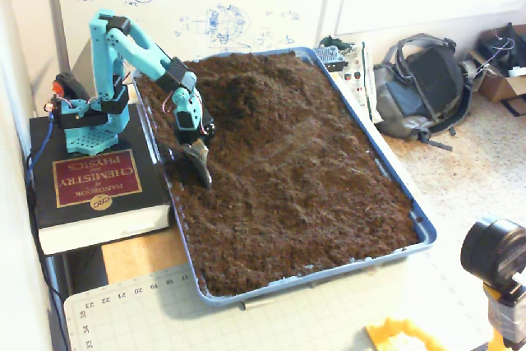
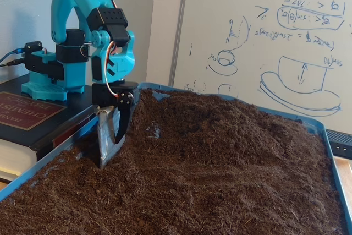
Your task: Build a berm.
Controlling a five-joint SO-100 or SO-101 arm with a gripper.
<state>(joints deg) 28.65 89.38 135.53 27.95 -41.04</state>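
A blue tray (image 1: 428, 232) is filled with loose dark brown soil. A low raised mound, the berm (image 1: 246, 90), sits toward the tray's back, right of the arm; in a fixed view it is the broad hump (image 2: 220, 119) at mid-tray. My gripper (image 1: 200, 172) points straight down at the tray's left side, in front of the mound. Its tips touch or dig slightly into the flatter soil. In a fixed view the gripper (image 2: 110, 149) shows a flat metal blade and a black finger closed against it, holding nothing.
The teal arm's base stands on a thick book (image 1: 99, 178) left of the tray, also in a fixed view (image 2: 22, 114). A backpack (image 1: 419, 88) lies right of the tray, a camera (image 1: 497, 252) at front right, a cutting mat (image 1: 164, 318) in front, a whiteboard (image 2: 264, 42) behind.
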